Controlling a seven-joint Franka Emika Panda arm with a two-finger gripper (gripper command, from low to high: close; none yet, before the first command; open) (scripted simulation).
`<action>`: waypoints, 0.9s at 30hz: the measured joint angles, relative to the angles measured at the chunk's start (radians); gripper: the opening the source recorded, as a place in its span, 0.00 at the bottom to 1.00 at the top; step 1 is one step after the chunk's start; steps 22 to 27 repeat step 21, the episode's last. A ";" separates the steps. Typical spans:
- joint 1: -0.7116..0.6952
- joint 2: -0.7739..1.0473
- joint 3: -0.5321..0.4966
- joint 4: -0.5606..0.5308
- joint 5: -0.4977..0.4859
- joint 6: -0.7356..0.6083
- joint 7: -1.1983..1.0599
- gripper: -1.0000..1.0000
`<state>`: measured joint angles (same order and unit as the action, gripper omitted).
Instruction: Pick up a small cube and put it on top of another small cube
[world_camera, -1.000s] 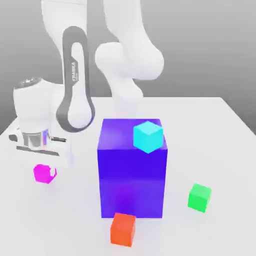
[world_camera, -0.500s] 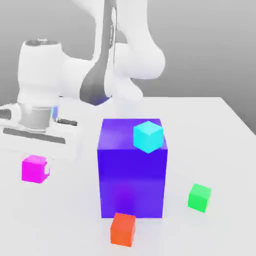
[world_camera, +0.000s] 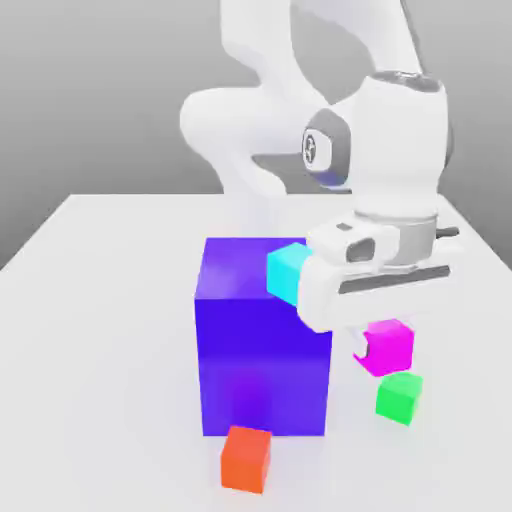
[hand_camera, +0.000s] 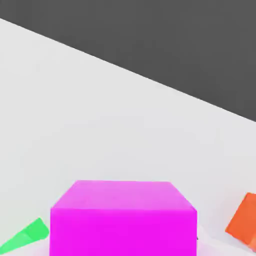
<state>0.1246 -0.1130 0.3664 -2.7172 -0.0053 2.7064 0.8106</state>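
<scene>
- Table (world_camera: 110, 330) is bearing every item in the exterior view except the magenta cube; its white surface is lying flat, so nothing is sliding.
- Purple-blue block (world_camera: 262, 360) is standing at the centre, by far the largest body; I judge it an obstacle that I am clearing by working to the exterior view's right of it.
- My arm is reaching down beside that block, with my gripper (world_camera: 378, 345) hanging just above the green cube.
- Gripper is clamped on the magenta cube (world_camera: 388, 346), fingers drawn together against its sides so that it is riding off the table; the hand view is showing the magenta cube (hand_camera: 123, 217) close under the camera.
- Green cube (world_camera: 399, 396) is resting on the table directly below and slightly to the exterior view's right of the carried cube, not yet touching it.
- Cyan cube (world_camera: 287, 272) is sitting at the block's top edge, partly hidden by my hand.
- Orange-red cube (world_camera: 246, 458) is lying on the table in front of the block, well apart from the stacking spot.
- Judgement: alignment over the green cube is needing a small correction before lowering.
</scene>
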 joint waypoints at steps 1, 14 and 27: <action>0.020 0.000 0.009 -0.013 0.025 -0.010 -0.013 0.00; 0.025 0.155 0.016 -0.039 -0.076 0.094 0.063 0.00; 0.048 0.247 -0.025 -0.041 -0.178 0.175 0.136 1.00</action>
